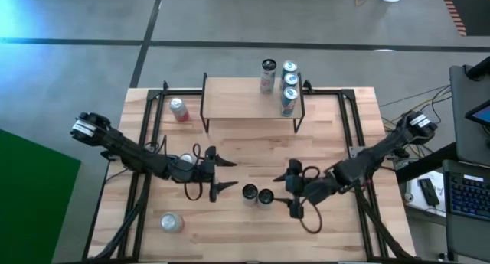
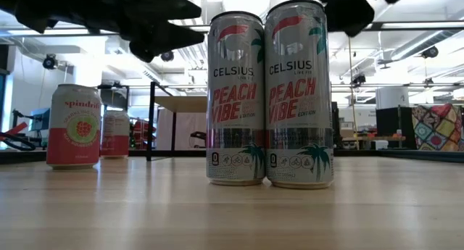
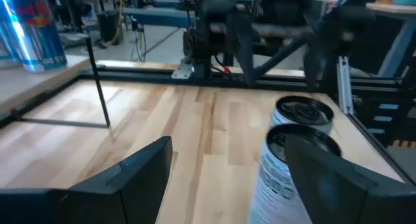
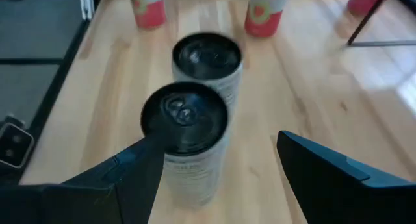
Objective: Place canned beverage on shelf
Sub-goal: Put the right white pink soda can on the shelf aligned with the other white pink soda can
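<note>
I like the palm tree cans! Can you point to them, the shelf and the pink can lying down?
Celsius cans [image 2: 269, 90]: low view, label.
Shelf [image 1: 237, 98]: high view, bare plank top.
Tipped pink can [image 1: 171, 222]: high view, side.

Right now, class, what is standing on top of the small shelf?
Four cans stand upright at the right end of the shelf; the rest of its plank is bare. The space beneath the plank is hidden from above.

Silver-and-red Celsius cans, pink-and-white Spindrift can, light wood shelf
</note>
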Robot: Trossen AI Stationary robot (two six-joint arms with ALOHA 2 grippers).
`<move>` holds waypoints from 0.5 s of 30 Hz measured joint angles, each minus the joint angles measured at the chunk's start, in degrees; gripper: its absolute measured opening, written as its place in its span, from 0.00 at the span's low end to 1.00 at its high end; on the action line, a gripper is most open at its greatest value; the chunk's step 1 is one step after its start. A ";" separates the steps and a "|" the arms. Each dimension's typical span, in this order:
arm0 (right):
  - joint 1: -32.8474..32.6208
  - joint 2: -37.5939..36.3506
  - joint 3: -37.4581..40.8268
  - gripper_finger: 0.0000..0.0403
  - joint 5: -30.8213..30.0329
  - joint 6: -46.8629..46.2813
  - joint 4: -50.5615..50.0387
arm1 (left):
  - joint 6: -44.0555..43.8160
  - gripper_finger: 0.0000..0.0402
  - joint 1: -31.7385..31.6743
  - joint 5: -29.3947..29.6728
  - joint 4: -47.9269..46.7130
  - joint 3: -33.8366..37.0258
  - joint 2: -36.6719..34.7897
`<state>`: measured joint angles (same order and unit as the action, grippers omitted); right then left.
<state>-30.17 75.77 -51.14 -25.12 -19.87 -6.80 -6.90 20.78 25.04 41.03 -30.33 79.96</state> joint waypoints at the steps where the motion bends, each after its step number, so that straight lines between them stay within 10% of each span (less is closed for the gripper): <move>1: -0.13 1.01 -0.27 0.71 -0.01 0.31 0.56 | 0.63 0.71 -0.21 0.02 0.73 0.00 0.20; 15: -0.10 8.61 -1.29 0.90 -1.93 -1.94 8.85 | 6.36 0.71 -1.43 0.03 3.07 0.00 0.68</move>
<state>-30.27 84.39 -52.42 -27.06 -21.81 2.06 -0.54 19.35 25.07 44.10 -30.33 80.64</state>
